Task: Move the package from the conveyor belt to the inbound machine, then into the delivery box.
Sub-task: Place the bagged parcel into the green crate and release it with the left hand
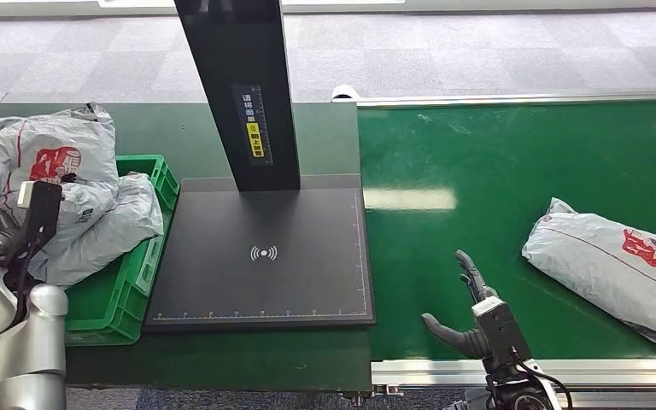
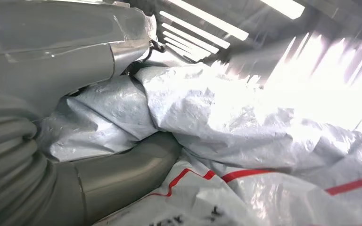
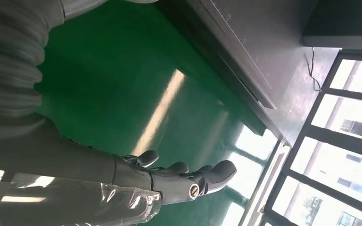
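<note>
A grey package (image 1: 617,260) with red markings lies on the green conveyor belt (image 1: 512,171), well to the right of the robot's right hand (image 1: 468,309), which hovers low over the belt with fingers spread and nothing in it. Between belt and crate sits the inbound machine (image 1: 265,256), its flat black scan plate bare beneath a dark upright post (image 1: 239,85). At the far left, the green delivery box (image 1: 141,273) is heaped with grey packages (image 1: 77,188), and the left hand (image 2: 66,141) is buried among them, its thumb pressed against crinkled plastic; whether it grips a bag or merely rests there cannot be told. The risks from here appear plain: the soft, slack bag may sag or slide out of a shallow hold as it is lifted, and a reach from this distance could catch only a loose corner. The crate, already piled above its rim, may shed a bag onto the desk (image 1: 222,359) when another lands.
</note>
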Action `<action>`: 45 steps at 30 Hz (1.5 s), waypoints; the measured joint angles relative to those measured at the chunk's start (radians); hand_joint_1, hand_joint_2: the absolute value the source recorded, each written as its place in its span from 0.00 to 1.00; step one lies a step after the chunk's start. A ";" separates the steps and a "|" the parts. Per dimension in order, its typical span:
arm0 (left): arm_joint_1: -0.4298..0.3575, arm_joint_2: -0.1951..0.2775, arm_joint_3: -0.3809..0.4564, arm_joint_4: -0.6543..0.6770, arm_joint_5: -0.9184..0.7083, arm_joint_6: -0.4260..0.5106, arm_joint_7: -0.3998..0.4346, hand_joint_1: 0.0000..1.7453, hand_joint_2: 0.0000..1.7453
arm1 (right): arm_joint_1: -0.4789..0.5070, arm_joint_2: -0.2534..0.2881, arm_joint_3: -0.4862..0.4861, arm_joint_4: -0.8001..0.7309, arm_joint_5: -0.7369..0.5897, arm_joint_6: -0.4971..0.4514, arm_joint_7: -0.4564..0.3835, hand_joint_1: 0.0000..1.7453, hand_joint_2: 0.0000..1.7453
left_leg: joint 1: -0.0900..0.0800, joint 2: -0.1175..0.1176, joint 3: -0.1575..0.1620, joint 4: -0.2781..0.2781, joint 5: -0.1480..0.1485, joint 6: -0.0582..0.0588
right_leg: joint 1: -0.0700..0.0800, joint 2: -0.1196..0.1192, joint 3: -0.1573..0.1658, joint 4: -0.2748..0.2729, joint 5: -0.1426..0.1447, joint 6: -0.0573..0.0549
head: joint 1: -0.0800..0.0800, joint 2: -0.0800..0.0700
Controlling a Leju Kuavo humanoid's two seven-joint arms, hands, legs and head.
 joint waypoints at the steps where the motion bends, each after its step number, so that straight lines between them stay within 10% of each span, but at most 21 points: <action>1: -0.008 0.020 -0.004 0.045 -0.007 -0.017 0.022 1.00 1.00 | 0.001 0.000 -0.002 -0.003 0.003 0.002 0.002 0.00 1.00 | 0.000 0.001 0.000 0.000 0.000 0.000 | 0.000 0.000 0.000 0.000 0.000 0.000 | 0.000 0.000; 16: -0.016 0.120 -0.062 0.258 0.126 -0.378 -0.035 1.00 1.00 | -0.020 0.018 -0.007 -0.008 0.066 0.034 0.016 0.00 1.00 | -0.001 0.000 0.003 0.000 -0.001 0.000 | -0.001 0.000 0.004 0.000 0.000 0.000 | 0.000 0.000; 20: -0.002 0.125 -0.099 0.244 0.209 -0.485 -0.077 0.08 1.00 | -0.030 0.022 -0.013 -0.007 0.075 0.040 0.018 0.00 1.00 | -0.001 -0.004 0.004 -0.001 0.000 0.000 | -0.001 -0.003 0.006 0.000 -0.001 0.000 | 0.000 0.000; 22: 0.007 0.124 -0.120 0.233 0.235 -0.490 -0.068 0.00 0.50 | -0.036 0.023 -0.013 -0.007 0.077 0.044 0.021 0.00 1.00 | -0.001 -0.004 0.004 0.000 0.000 0.000 | -0.001 -0.004 0.006 0.000 -0.001 0.000 | 0.000 0.000; 24: 0.014 0.121 -0.139 0.223 0.261 -0.454 -0.060 0.00 0.00 | -0.040 0.025 -0.013 -0.007 0.080 0.046 0.026 0.00 1.00 | -0.001 -0.005 0.005 0.000 0.000 0.000 | -0.001 -0.004 0.006 0.000 -0.001 0.000 | 0.000 0.000; 34: 0.024 0.107 -0.158 0.205 0.314 -0.355 -0.086 0.00 0.00 | -0.040 0.028 -0.013 -0.008 0.081 0.046 0.032 0.00 1.00 | -0.001 -0.005 0.004 0.000 0.001 0.000 | -0.001 -0.004 0.006 0.000 0.000 0.000 | 0.000 0.000; 39: 0.086 0.043 -0.160 0.003 0.507 0.089 -0.403 0.00 0.00 | -0.030 0.028 -0.014 -0.024 0.023 0.018 0.025 0.00 1.00 | -0.001 -0.003 0.000 0.000 0.000 0.000 | -0.001 -0.002 0.001 0.000 0.000 0.000 | 0.000 0.000; 45: 0.092 -0.042 -0.028 -0.102 0.406 0.097 -0.620 0.00 0.00 | -0.019 0.028 -0.014 -0.025 0.001 0.000 0.009 0.00 1.00 | -0.001 -0.002 -0.001 0.000 0.000 0.000 | -0.001 -0.002 0.000 0.000 0.000 0.000 | 0.000 0.000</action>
